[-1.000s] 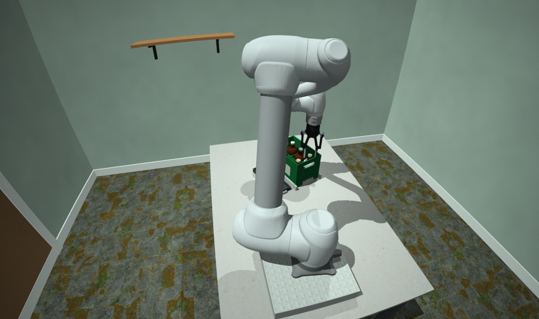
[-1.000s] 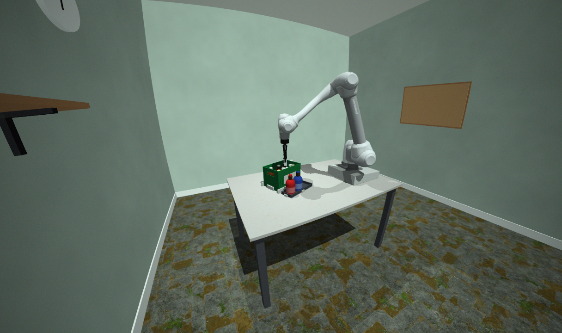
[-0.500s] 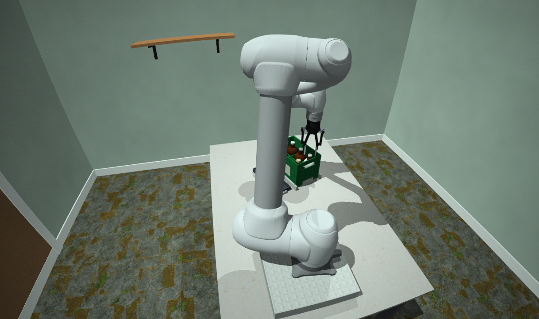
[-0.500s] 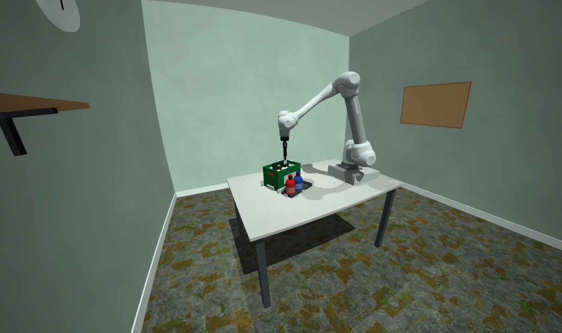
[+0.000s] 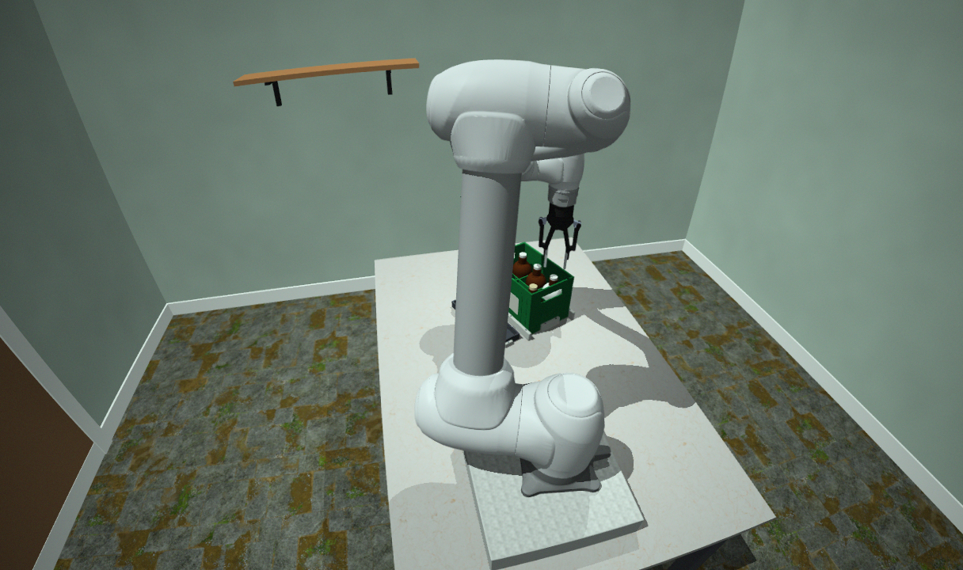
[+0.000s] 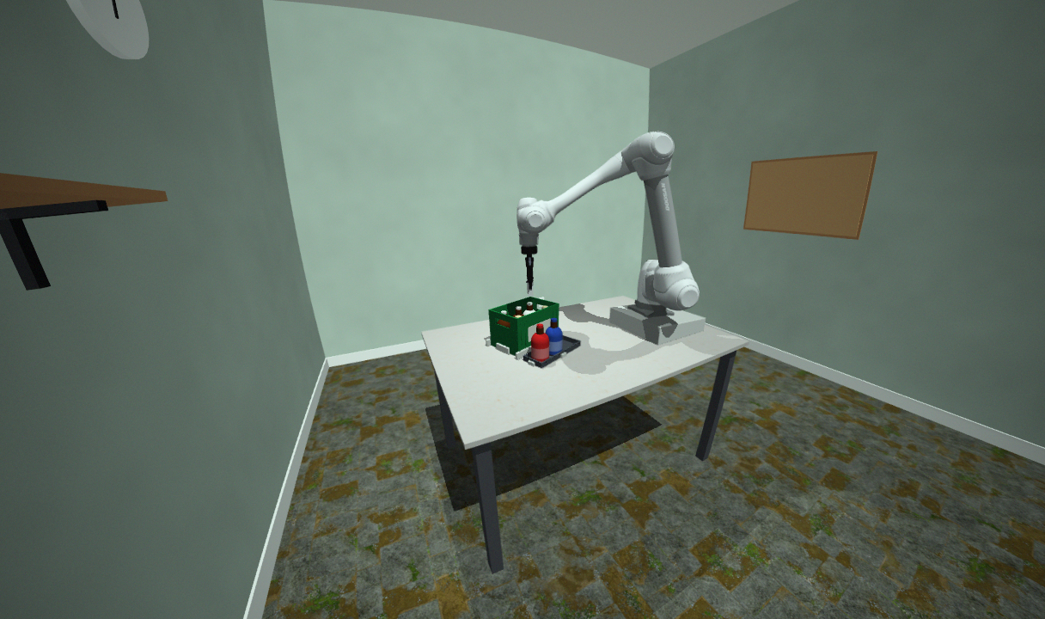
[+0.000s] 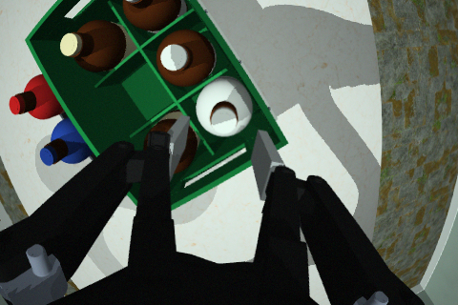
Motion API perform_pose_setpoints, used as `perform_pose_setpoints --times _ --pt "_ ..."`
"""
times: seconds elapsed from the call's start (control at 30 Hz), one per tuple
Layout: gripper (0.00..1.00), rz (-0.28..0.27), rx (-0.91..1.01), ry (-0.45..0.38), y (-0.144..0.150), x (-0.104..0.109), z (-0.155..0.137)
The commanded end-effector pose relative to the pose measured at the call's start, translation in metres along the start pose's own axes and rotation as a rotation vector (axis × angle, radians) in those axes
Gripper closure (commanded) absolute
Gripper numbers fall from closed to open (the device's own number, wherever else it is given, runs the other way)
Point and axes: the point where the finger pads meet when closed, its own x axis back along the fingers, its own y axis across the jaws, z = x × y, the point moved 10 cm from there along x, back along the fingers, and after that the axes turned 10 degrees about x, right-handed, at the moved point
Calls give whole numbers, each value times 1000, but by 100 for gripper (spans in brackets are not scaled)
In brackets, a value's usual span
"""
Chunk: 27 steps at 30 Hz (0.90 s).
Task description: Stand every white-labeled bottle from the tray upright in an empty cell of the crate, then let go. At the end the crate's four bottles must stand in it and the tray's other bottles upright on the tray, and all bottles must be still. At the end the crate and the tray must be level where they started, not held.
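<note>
The green crate (image 7: 153,71) stands on the table and also shows in the top view (image 5: 542,286) and the exterior view (image 6: 522,321). A white-labeled bottle (image 7: 224,107) stands upright in a cell on the crate's near right side. Several brown bottles (image 7: 185,57) stand in other cells; one (image 7: 167,145) is partly hidden behind a finger. One middle cell (image 7: 143,91) is empty. My gripper (image 7: 220,138) hovers above the crate's near end, fingers apart with nothing between them, as the top view (image 5: 559,244) also shows. A red bottle (image 7: 34,98) and a blue bottle (image 7: 64,145) (image 6: 551,353) stand upright on the tray beside the crate.
The crate and tray sit at the far end of the white table (image 6: 580,361). My arm's base (image 5: 542,488) is mounted at the other end. A wooden shelf (image 5: 325,70) hangs on the wall, well away.
</note>
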Motion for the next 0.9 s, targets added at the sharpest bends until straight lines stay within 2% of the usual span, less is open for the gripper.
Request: perform_pose_setpoints --times 0.0,0.33,0.73,0.77,0.87 --pt "62 0 0 0 0 3 0" --pt "62 0 0 0 0 17 0" --pt "62 0 0 0 0 20 0" --pt "100 0 0 0 0 20 0" --pt "100 0 0 0 0 20 0"
